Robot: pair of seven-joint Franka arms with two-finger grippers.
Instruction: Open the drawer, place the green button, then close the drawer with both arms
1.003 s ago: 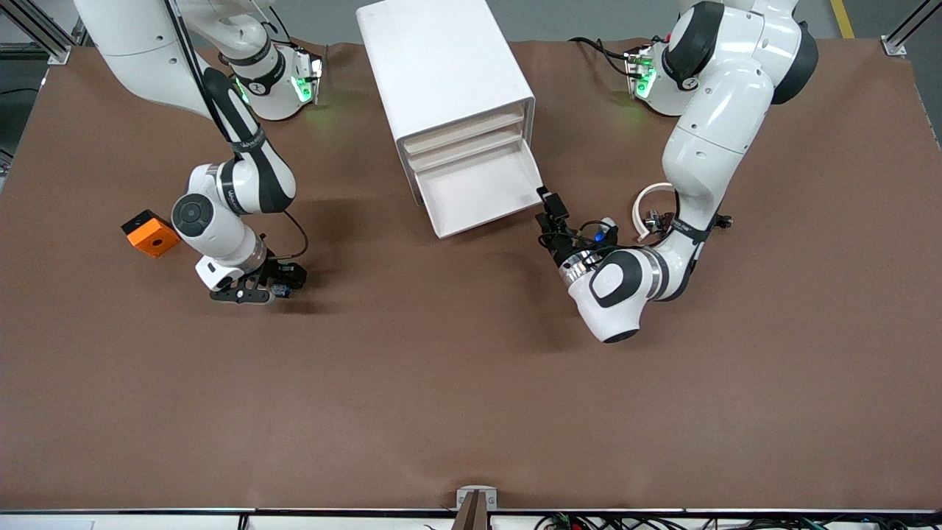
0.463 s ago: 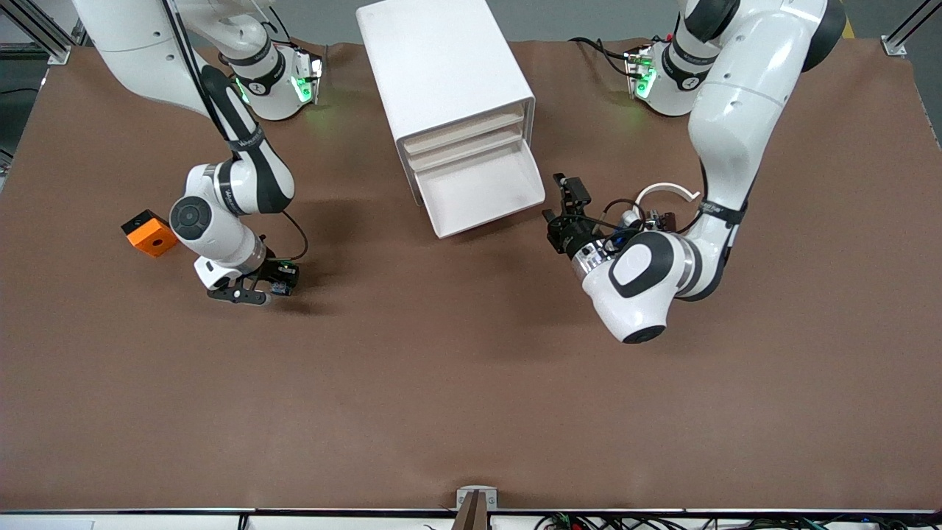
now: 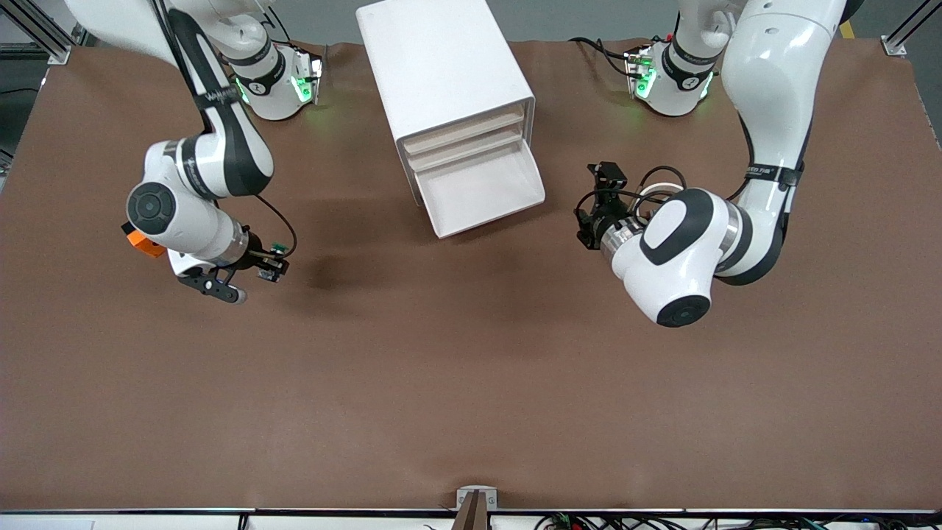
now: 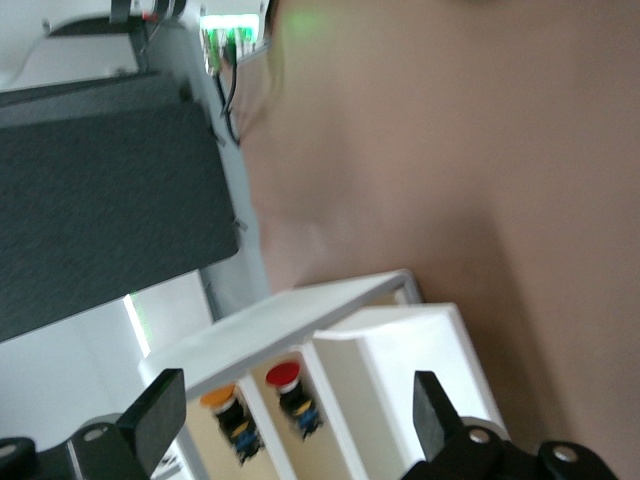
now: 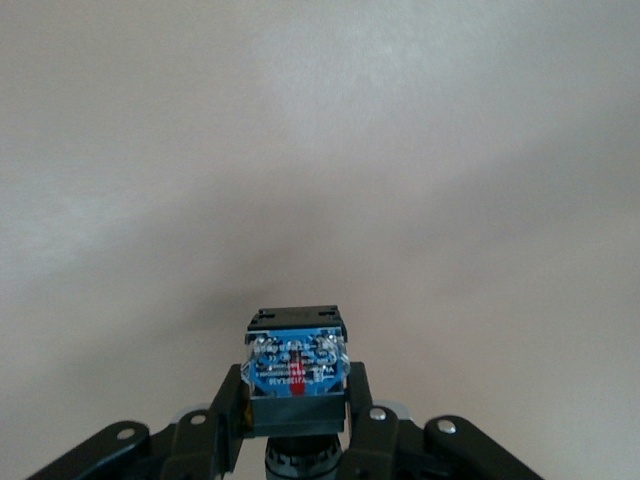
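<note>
The white cabinet (image 3: 441,66) stands at the middle back of the table. Its lowest drawer (image 3: 478,193) is pulled out and looks empty. My right gripper (image 3: 268,263) is shut on the button (image 3: 274,255) and holds it above the brown table, toward the right arm's end. In the right wrist view the fingers (image 5: 228,412) clamp the button's dark blue base (image 5: 297,368); its cap is hidden. My left gripper (image 3: 592,202) is open and empty, beside the drawer toward the left arm's end. The left wrist view shows the open drawer (image 4: 400,355) between its spread fingers (image 4: 160,405).
An orange-and-black block (image 3: 141,244) lies partly hidden under the right arm. A white arc (image 3: 659,190) with small clips lies under the left arm's wrist. Two other push-buttons, one red-capped (image 4: 283,377) and one orange-capped (image 4: 220,398), show inside the cabinet's upper drawers.
My right gripper has risen off the table with the button and shifted toward the right arm's end. My left gripper has drawn away from the drawer's corner. The drawer stays open.
</note>
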